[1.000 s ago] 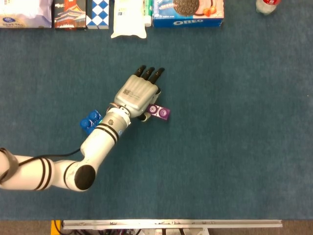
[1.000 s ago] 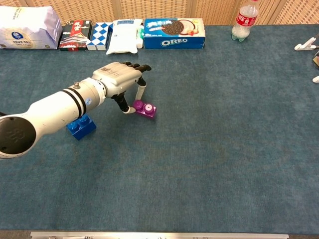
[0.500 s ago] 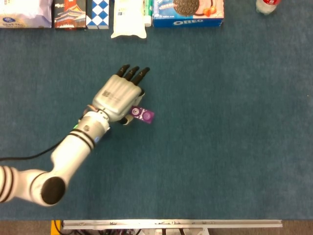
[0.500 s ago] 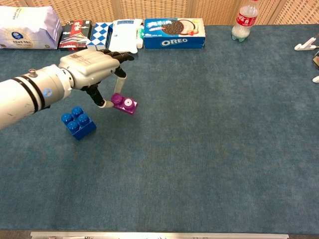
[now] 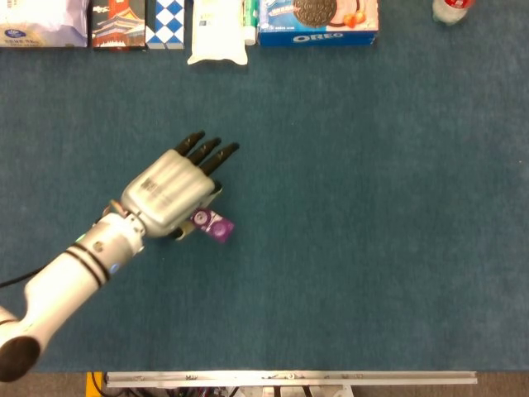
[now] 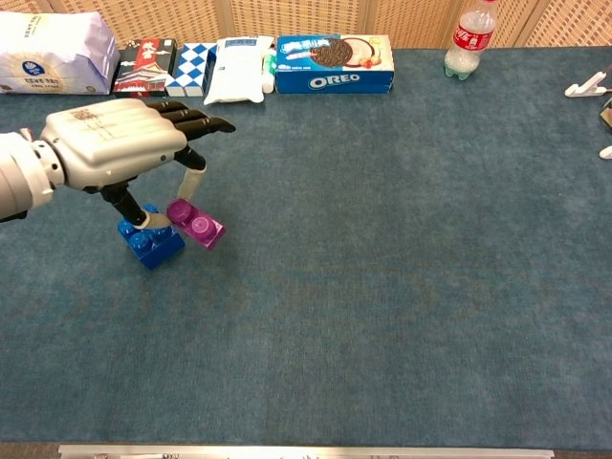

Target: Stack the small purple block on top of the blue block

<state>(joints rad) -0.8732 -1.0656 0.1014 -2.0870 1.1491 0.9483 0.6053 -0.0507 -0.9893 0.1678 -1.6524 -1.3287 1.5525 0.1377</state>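
Note:
My left hand (image 5: 169,192) (image 6: 120,143) pinches the small purple block (image 5: 212,225) (image 6: 196,223) between thumb and a finger and carries it above the table, tilted. In the chest view the blue block (image 6: 150,241) sits on the blue cloth just left of and below the purple one, partly behind my thumb. The head view hides the blue block under my hand and forearm. My other fingers are stretched out forward. My right hand shows in neither view.
Along the far edge stand a white bag (image 6: 53,53), two small boxes (image 6: 167,67), a white pouch (image 6: 236,69), an Oreo box (image 6: 334,63) and a bottle (image 6: 465,40). White items (image 6: 588,89) lie at the right edge.
My left hand lifted the purple block off the cloth and carried it left and toward me, from right of the blue block to just beside and above it.

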